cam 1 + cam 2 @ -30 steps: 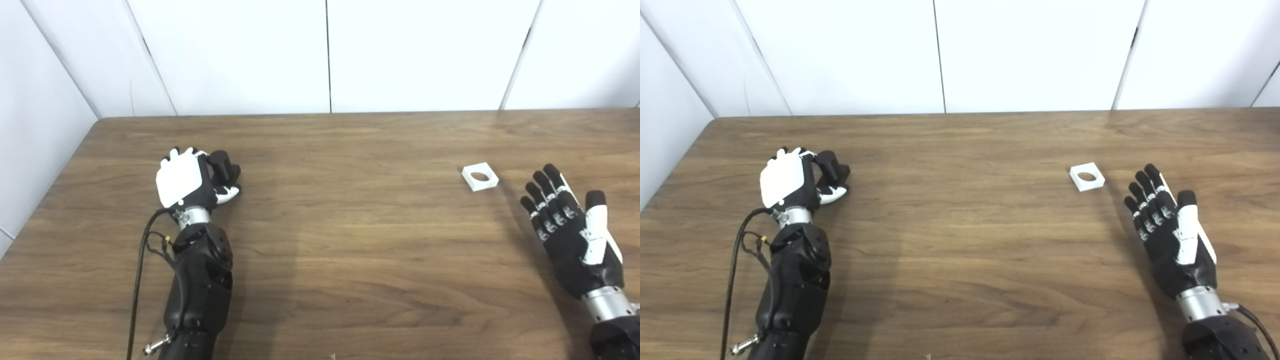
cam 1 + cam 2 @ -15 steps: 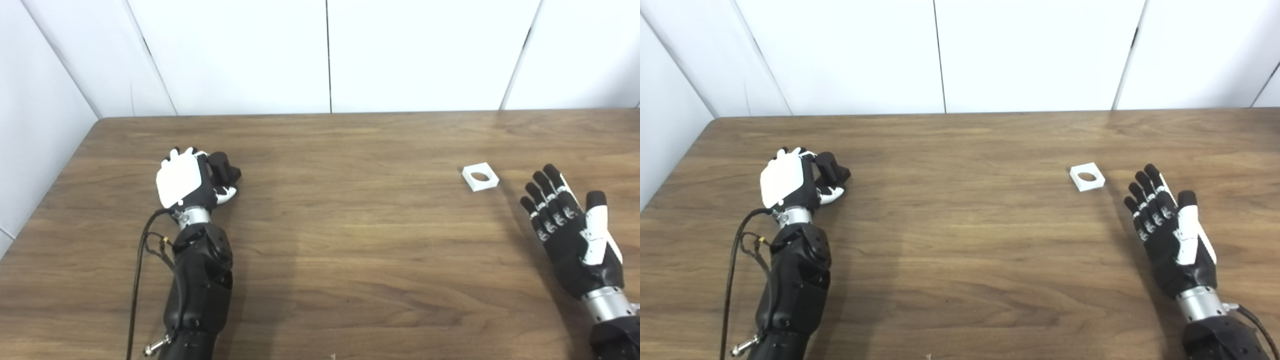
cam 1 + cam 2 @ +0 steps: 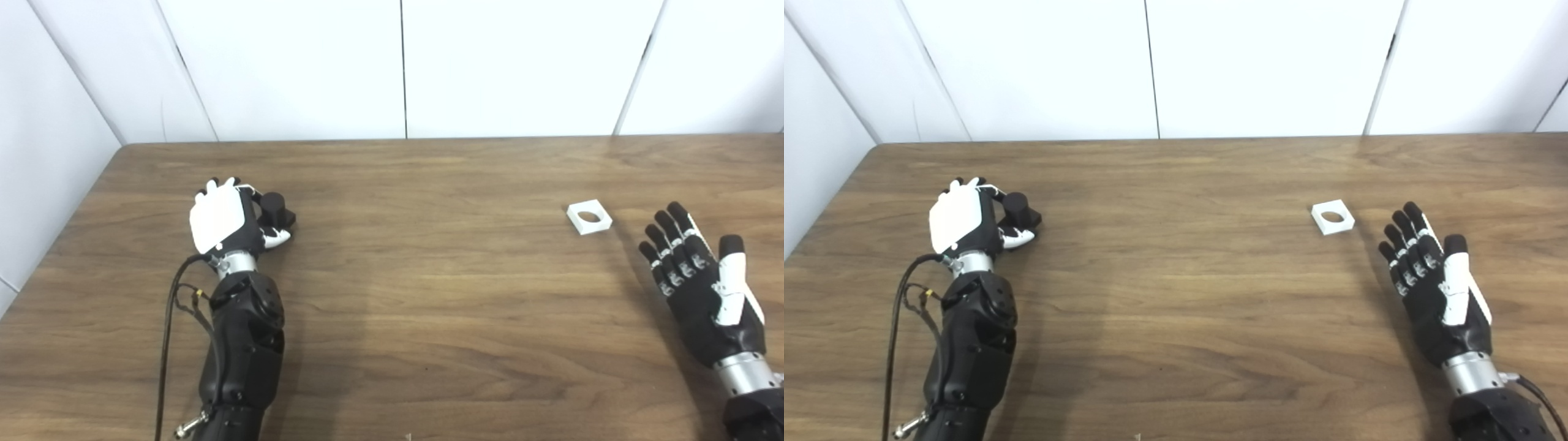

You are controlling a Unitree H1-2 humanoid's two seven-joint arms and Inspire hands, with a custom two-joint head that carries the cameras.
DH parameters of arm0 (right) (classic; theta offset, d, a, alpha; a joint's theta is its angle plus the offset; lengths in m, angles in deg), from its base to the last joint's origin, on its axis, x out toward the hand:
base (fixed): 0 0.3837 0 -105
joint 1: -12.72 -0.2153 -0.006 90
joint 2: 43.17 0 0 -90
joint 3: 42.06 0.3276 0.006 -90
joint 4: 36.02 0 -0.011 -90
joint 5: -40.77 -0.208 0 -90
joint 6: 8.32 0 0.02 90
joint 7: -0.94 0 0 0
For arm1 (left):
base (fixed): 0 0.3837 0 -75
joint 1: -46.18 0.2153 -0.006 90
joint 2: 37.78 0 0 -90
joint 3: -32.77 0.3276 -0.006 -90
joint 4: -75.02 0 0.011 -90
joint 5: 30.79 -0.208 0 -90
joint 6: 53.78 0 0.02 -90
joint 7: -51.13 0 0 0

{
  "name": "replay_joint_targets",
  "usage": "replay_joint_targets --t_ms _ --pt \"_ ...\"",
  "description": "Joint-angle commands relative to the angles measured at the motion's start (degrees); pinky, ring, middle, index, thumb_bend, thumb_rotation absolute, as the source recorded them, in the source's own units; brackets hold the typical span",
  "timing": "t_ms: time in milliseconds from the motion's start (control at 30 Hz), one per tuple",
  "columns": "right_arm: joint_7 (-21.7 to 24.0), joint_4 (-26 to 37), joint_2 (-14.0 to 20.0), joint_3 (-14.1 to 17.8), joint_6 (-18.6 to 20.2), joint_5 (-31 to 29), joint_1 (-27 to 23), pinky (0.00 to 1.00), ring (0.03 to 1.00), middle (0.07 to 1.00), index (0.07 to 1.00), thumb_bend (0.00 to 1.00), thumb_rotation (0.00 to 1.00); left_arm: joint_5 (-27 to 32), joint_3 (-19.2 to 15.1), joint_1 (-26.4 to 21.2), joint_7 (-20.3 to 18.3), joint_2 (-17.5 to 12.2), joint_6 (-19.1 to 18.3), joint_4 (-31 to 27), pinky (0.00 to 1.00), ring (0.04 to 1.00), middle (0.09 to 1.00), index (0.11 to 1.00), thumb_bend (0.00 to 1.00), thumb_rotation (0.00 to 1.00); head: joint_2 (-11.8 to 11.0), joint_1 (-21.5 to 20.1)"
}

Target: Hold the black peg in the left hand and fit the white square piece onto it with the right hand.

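— Where is the black peg (image 3: 274,207) found?

— It is seen at the left of the wooden table (image 3: 429,288), enclosed by the left hand (image 3: 223,217). The fingers (image 3: 277,234) are curled around its lower part, and the round top of the peg is shown above them, pointing up and slightly toward the camera. The white back of the hand is turned to the viewer.

— Is the peg lifted off the table?

— That cannot be told from either view; the hand is seen low, at or just above the surface.

— And the white square piece (image 3: 1333,217)?

— It is laid flat on the table at the right, with its round hole facing up. It is touched by nothing.

— How is the right hand (image 3: 1433,285) held?

— It is kept released, palm up, with the fingers spread and nothing grasped. It is placed near the square piece, on the side closer to the camera and further right, with a gap left between fingertips and piece.
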Motion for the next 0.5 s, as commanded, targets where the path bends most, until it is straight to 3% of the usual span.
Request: replay_joint_targets --t_ms 0,467 --pt "0.1 -0.3 -0.8 -0.3 -0.4 -0.5 1.5 1.0 1.0 1.0 1.0 0.68 0.99 0.4 0.1 -0.7 0.2 -0.9 -0.5 -1.7 1.0 1.0 0.917 0.488 0.52 0.05 0.1 -0.1" --pt "0.3 0.4 -1.0 -0.6 0.6 -1.1 1.2 1.0 1.0 1.0 1.0 0.68 0.97 2.0 0.7 -0.5 0.4 -1.4 -0.5 -2.0 1.0 1.0 0.915 0.487 0.52 0.05 0.4 -0.4"
